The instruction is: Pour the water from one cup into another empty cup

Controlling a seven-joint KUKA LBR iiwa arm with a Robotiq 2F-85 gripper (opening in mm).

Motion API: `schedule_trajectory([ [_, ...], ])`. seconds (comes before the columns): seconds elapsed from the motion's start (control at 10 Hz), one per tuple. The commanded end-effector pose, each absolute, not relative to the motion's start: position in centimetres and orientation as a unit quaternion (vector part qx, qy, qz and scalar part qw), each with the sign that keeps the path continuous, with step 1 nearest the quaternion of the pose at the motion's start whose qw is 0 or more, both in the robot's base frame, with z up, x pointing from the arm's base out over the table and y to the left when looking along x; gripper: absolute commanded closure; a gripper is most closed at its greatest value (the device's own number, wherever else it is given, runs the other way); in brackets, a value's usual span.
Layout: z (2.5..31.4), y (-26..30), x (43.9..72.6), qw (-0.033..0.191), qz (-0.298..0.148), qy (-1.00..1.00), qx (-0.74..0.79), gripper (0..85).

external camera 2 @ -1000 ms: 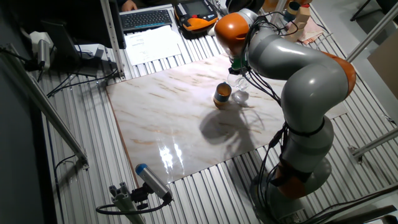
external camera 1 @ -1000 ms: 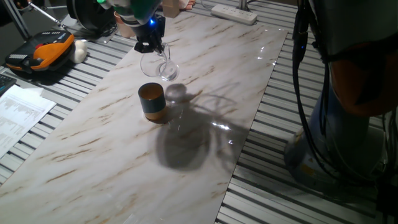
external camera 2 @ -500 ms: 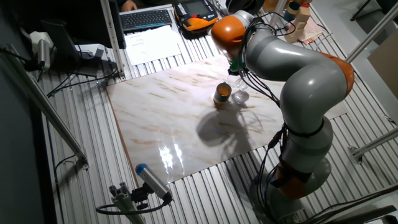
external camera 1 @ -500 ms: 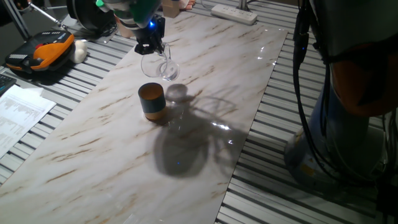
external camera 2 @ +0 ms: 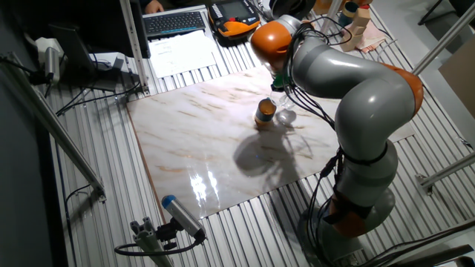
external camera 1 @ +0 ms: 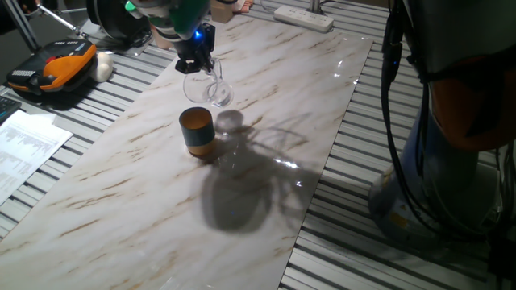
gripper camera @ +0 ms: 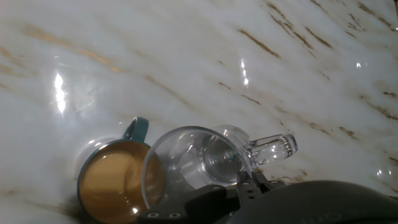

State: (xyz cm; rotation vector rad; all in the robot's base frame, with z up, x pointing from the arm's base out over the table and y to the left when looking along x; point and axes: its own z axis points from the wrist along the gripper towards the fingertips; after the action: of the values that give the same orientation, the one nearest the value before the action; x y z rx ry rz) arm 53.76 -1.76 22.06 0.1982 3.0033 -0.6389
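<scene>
My gripper (external camera 1: 196, 62) is shut on the clear glass cup (external camera 1: 207, 85) and holds it in the air, tilted on its side. In the hand view the glass cup (gripper camera: 194, 163) has its mouth leaning over the teal cup (gripper camera: 112, 182), whose orange inside shows at the lower left. My gripper (gripper camera: 244, 186) grips the glass by the handle side at the bottom edge. The teal cup (external camera 1: 197, 131) stands upright on the marble table (external camera 1: 266, 97), just in front of and below the glass. From the other side, the glass (external camera 2: 285, 112) hangs right beside the teal cup (external camera 2: 265, 113). I cannot make out the water.
An orange-and-black device (external camera 1: 56, 68) and papers (external camera 1: 24, 145) lie off the table's left edge. A power strip (external camera 1: 304, 17) sits at the far end. A keyboard (external camera 2: 174, 23) lies behind the table in the other fixed view, where the arm (external camera 2: 356, 81) looms over the right side.
The arm has shifted slightly and its shadow on the table has moved a little. The glass stays tilted over the teal cup in nearly the same place.
</scene>
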Motion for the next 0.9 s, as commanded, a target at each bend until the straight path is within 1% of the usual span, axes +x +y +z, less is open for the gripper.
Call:
schedule_trajectory([
  [0.0,22.06,-1.76,53.75,0.032,-0.208,0.975,0.064,85.0],
  [0.7,22.0,-1.81,53.79,0.03,-0.198,0.978,0.059,85.0],
  [0.8,22.0,-1.81,53.79,0.027,-0.179,0.982,0.047,85.0],
])
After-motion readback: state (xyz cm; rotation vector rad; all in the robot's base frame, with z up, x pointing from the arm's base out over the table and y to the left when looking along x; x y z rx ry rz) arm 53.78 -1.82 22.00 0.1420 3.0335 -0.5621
